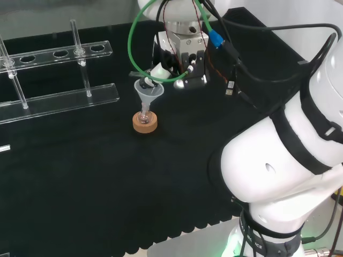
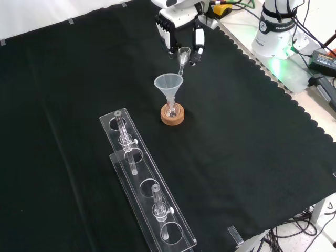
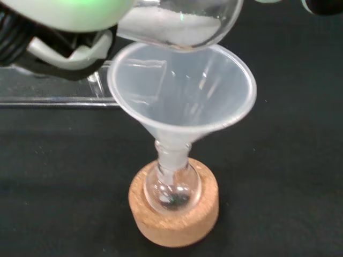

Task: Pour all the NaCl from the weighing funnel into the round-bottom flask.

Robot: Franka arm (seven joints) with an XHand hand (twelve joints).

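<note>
Hand [image 2: 181, 31]: fingers pinched on the weighing funnel [image 2: 183, 56], held tilted just above the plastic funnel.
Salt [image 3: 171, 27]: white powder lying in the weighing funnel.
Funnel [image 2: 168, 84]: stem in the flask's neck.
Flask [image 2: 171, 110]: upright in the cork ring [image 2: 172, 116].
Rack [image 2: 147, 184]: clear, well apart from the flask.

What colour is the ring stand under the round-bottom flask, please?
Light tan cork; the ring stand shows best in the wrist view.

Even bright light, blurred wrist foreground
</note>
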